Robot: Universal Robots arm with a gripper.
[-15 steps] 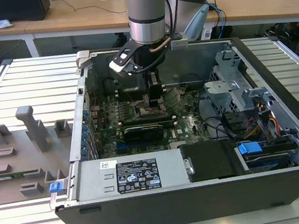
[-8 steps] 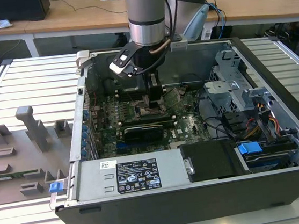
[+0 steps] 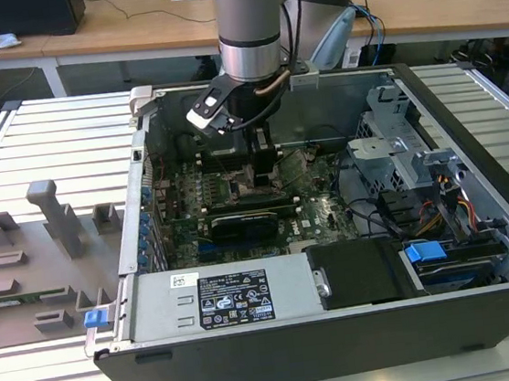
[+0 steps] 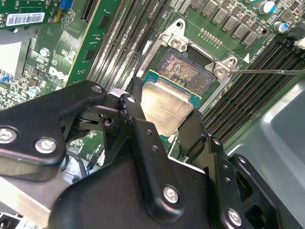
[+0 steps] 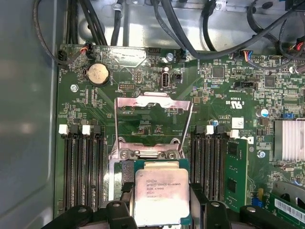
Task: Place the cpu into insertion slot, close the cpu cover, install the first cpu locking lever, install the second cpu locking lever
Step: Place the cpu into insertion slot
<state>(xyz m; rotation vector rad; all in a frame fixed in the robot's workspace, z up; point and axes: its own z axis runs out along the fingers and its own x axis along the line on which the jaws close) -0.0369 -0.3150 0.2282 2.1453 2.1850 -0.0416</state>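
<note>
In the exterior view, grey jigs (image 3: 44,242) lie at the left of the slatted table (image 3: 55,130). Rightward sits the open case (image 3: 344,332), with wooden desks (image 3: 125,26) behind. Inside, the pincer (image 4: 161,119) grips the cpu (image 5: 161,198) just over the socket (image 4: 183,71), its cover (image 5: 153,101) raised.
</note>
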